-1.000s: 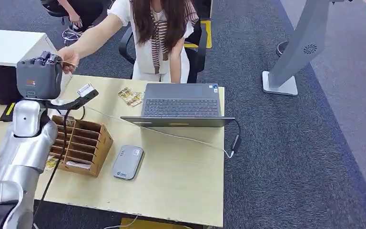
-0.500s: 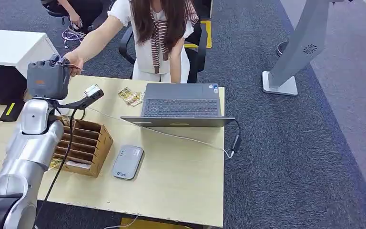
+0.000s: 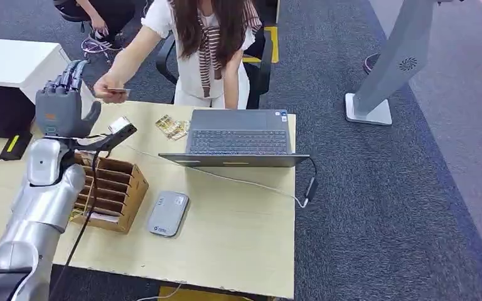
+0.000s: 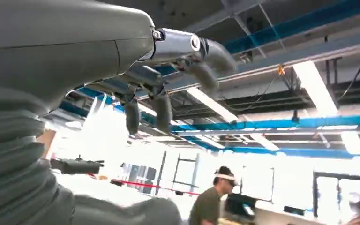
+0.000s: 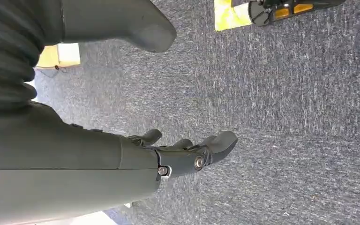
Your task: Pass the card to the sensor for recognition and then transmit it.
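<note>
My left hand (image 3: 61,106) is raised over the table's far left corner, its fingers (image 3: 69,74) spread upward and holding nothing. In the left wrist view its fingers (image 4: 161,101) stand apart against a ceiling. Just right of it, a person's hand (image 3: 107,86) holds the small card (image 3: 118,92), clear of my hand. The grey card sensor (image 3: 168,213) lies flat on the table near its front, beside a wooden slotted box (image 3: 110,185). My right hand (image 5: 183,152) hangs above dark carpet, fingers loosely apart and nothing in them.
An open laptop (image 3: 238,135) sits at the table's far right with a cable running off the right edge. A few loose cards (image 3: 172,127) lie left of it. The person sits behind the table (image 3: 238,244) on a chair. A grey stand base (image 3: 368,111) is on the carpet at right.
My left hand's fingers were closed by the person's hand; they have now spread open. The person has drawn their hand back to the right with the card in it.
</note>
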Available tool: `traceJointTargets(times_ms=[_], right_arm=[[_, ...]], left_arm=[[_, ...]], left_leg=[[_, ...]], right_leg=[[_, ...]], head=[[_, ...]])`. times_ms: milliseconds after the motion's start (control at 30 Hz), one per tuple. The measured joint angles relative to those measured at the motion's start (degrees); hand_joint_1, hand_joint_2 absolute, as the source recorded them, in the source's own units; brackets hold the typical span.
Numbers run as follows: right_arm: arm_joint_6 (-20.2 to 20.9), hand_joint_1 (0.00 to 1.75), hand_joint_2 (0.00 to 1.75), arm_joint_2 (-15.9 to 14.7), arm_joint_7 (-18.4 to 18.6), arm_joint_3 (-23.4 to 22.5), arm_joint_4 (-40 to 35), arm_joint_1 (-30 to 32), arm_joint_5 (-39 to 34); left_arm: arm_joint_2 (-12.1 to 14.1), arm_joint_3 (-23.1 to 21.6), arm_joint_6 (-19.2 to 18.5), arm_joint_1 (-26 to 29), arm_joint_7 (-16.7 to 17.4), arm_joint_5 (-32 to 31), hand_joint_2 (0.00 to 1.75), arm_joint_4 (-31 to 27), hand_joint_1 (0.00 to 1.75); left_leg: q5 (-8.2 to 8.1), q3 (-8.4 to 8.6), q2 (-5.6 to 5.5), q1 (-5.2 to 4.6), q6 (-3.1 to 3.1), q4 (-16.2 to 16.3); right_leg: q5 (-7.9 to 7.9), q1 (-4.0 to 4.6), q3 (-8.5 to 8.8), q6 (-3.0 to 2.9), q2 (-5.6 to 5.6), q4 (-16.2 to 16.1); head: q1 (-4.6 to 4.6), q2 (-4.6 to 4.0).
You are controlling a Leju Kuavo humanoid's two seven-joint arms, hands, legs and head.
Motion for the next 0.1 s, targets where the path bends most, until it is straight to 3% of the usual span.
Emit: traceJointTargets(times_ms=[100], right_arm=[[-0.31,0.0,1.75,0.0,0.15,-0.07,0.0,0.11,-0.46]], left_arm=[[0.02,1.6,0.09,5.96,-2.19,3.42,1.75,-7.7,0.0]], left_leg=[[-0.04,0.0,0.07,0.0,0.02,-0.01]], right_leg=[[-0.01,0.0,-0.02,0.0,0.08,0.0]], head=[[0.0,0.0]])
